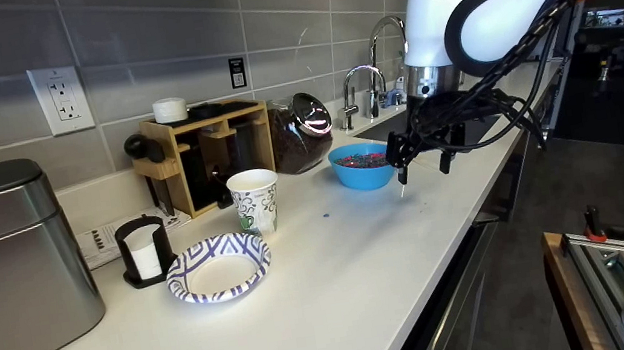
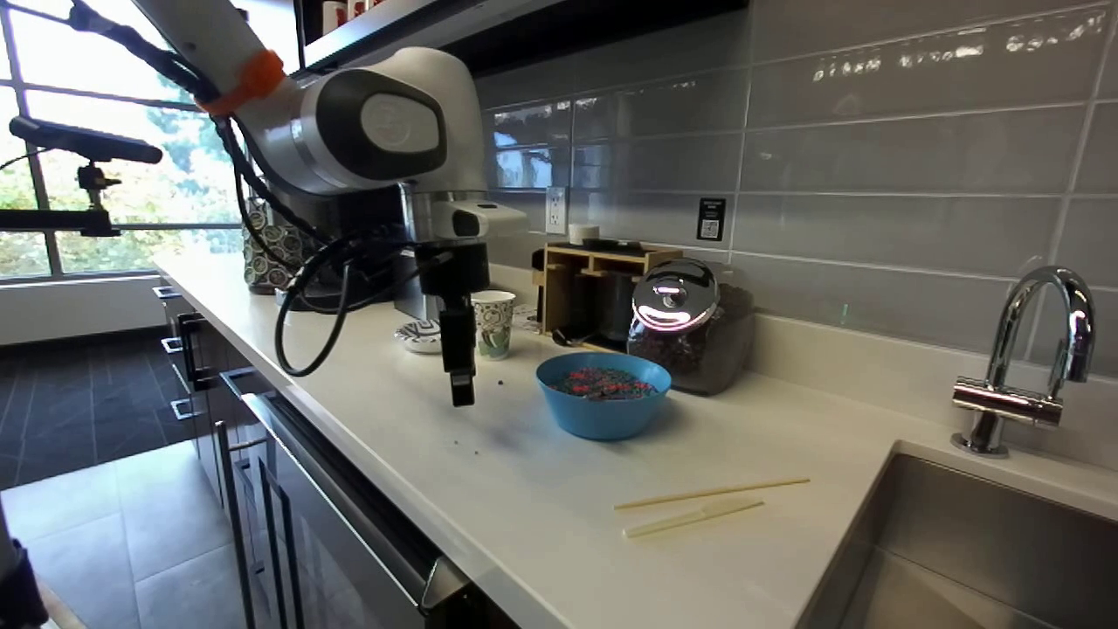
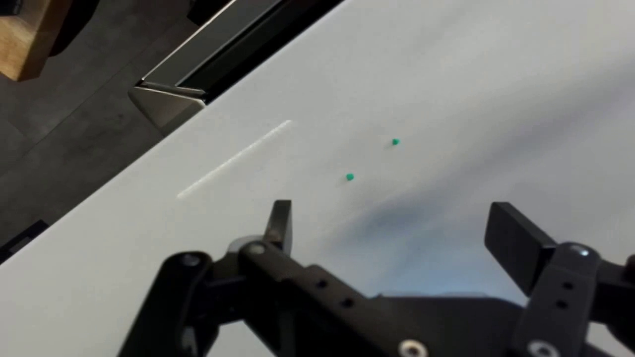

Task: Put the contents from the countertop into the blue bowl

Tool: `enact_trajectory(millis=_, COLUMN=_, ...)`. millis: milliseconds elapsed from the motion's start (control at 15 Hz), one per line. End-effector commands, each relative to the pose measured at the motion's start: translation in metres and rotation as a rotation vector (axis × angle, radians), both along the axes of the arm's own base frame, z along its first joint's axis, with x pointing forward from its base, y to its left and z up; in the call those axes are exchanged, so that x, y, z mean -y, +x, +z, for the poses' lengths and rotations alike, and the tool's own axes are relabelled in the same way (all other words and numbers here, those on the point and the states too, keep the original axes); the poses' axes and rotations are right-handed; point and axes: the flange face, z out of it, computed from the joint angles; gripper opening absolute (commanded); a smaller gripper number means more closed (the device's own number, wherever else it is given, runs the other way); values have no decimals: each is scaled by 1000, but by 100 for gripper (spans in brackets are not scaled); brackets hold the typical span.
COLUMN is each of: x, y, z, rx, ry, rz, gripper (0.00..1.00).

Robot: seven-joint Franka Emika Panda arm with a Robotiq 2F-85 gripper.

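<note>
The gripper is held above the countertop, spread wide, with nothing gripped. Two small green pieces are seen beneath; by a slightly off-centre grasp they could be flicked away or missed. The blue bowl, right of the gripper in an exterior view, is set upright, mouth upward; being round, no long axis is shown.

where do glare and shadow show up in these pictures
In both exterior views, glare streaks the shiny jar lid; in an exterior view, the window looks mostly washed out; in the wrist view, a soft shadow crosses the countertop, with a bluish tint between the fingers.
</note>
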Motion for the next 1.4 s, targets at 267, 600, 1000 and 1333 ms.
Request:
enact_trajectory(millis=267, x=8, y=0, z=-36, rx=-62, ry=-33, rz=-35, gripper=100)
enact_trajectory(millis=600, x=15, y=-1, z=-46, rx=-72, ry=-34, rz=-44, gripper=83)
enact_trajectory(millis=1000, x=21, y=1, z=-52, rx=-46, ry=-15, rz=-53, gripper=55)
enact_trajectory(millis=1333, x=19, y=3, z=-55, rx=-43, ry=-7, rz=-41, gripper=46)
